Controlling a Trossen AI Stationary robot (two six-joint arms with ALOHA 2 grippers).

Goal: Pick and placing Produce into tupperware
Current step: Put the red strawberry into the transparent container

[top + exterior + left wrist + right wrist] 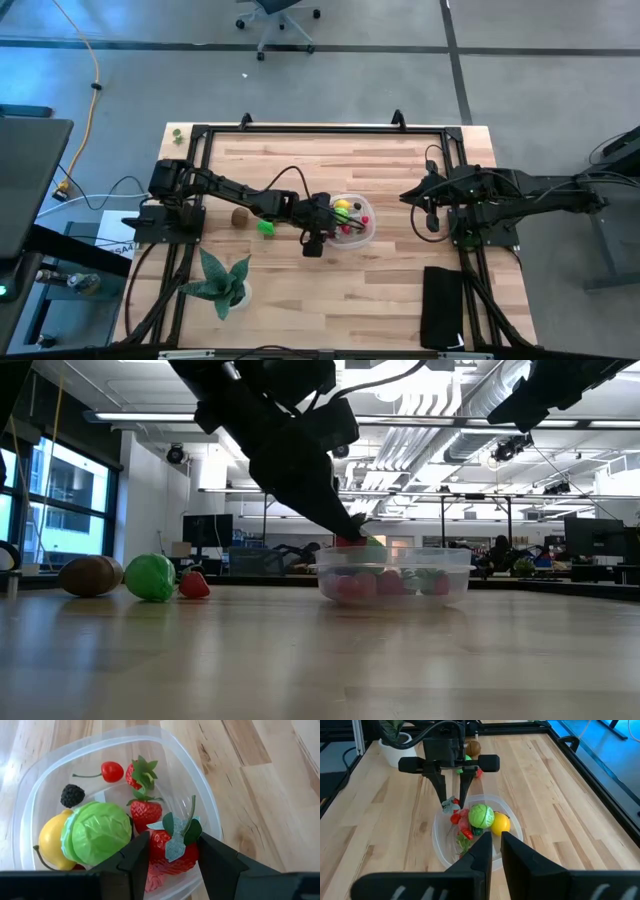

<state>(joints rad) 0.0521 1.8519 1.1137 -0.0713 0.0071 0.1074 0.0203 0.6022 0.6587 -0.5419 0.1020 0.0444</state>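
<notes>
The clear tupperware stands mid-table and holds several pieces of produce: a green cabbage, a yellow lemon, a blackberry, a cherry and two loose strawberries. My left gripper reaches over the container's left rim, shut on a red fruit with green leaves. A brown piece, a green piece and a small red piece lie on the table left of the container. My right gripper waits shut above the table's right side, touching nothing. My left gripper pinches the red fruit's two opposite sides between its two fingers. The fingers slant down from the table's left. The fruit sits with leaves and stem up at about rim height inside the container; whether it rests on the produce below, I cannot tell.
A spiky green potted plant stands at the near left. A black pad lies at the near right. One small green piece sits at the far left corner. Bare wood lies between the container and the right arm.
</notes>
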